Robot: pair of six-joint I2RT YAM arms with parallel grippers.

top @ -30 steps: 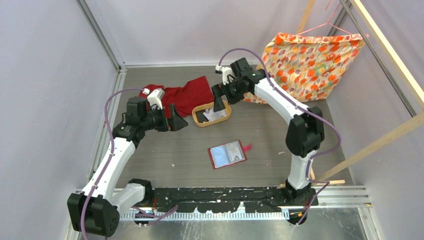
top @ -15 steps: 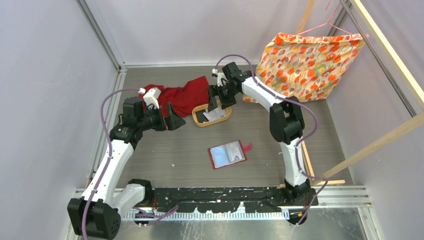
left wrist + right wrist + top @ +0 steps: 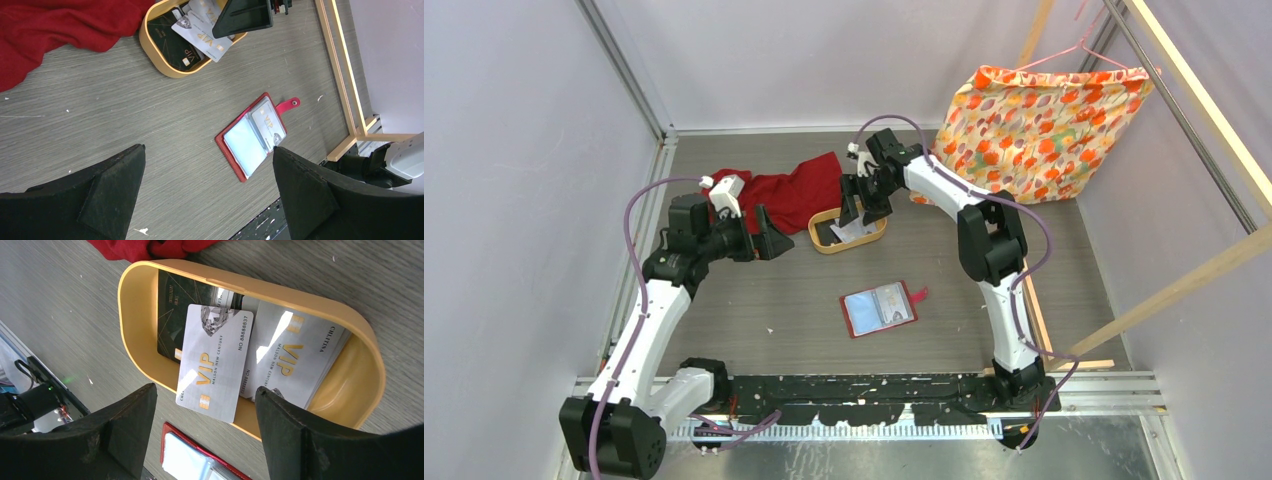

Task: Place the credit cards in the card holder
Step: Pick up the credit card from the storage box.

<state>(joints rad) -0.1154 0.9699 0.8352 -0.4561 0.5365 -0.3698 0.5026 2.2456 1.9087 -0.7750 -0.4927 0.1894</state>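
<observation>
Several credit cards (image 3: pixel 215 362) lie in an oval tan tray (image 3: pixel 130 340): two silver VIP cards overlapping and a dark card (image 3: pixel 172 315) under them. They also show in the top view (image 3: pixel 852 230) and the left wrist view (image 3: pixel 205 30). The red card holder (image 3: pixel 879 308) lies open on the table in front of the tray, with one card (image 3: pixel 270 125) in a clear pocket. My right gripper (image 3: pixel 206 389) is open and empty just above the tray's near side. My left gripper (image 3: pixel 208 149) is open and empty, above the table left of the tray.
A red cloth (image 3: pixel 789 185) lies behind and left of the tray. A patterned orange bag (image 3: pixel 1044 120) hangs on a hanger at the back right. A wooden frame (image 3: pixel 1184 280) runs along the right side. The card holder's snap tab (image 3: pixel 289 105) points right.
My right arm has folded and swung left, bringing its gripper down over the tray. My left gripper has barely moved. The cards and the card holder lie as before.
</observation>
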